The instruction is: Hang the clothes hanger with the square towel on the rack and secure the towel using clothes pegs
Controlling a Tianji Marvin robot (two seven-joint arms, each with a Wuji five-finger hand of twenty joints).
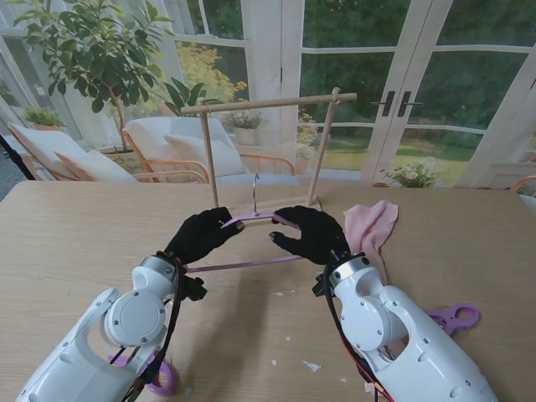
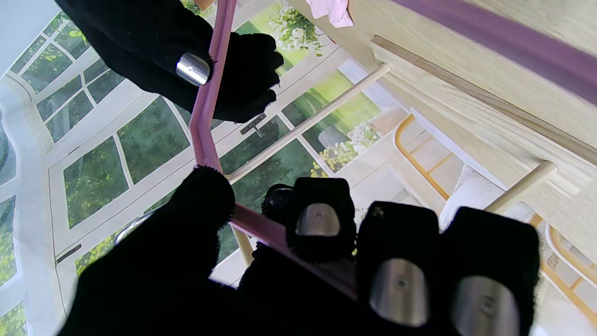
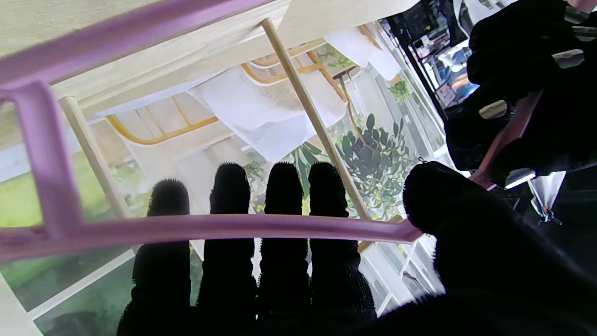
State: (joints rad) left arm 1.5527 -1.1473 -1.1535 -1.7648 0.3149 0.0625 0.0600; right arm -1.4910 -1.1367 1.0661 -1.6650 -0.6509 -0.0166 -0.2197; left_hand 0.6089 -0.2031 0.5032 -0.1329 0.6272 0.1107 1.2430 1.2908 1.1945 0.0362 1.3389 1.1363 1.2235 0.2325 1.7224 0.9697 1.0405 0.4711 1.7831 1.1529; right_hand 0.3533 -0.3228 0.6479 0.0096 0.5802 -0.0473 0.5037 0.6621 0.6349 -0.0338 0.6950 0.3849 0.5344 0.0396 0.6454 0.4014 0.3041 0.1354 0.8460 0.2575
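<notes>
Hanger [image 1: 251,219]: only your left hand grips it; towel [image 1: 371,224] at three o'clock, unloaded—hanging now risks bare hanger.

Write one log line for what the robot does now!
left hand: holds hanger | right hand: closes on hanger | towel: on table | rack: bare

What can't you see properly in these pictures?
- Stand view: the hanger top bar's ends, hidden inside the left hand and right hand.
- Stand view: purple pieces beside the right arm, partly hidden by it; too small to name.
- Right wrist view: the hanger's hook, out of frame.
</notes>
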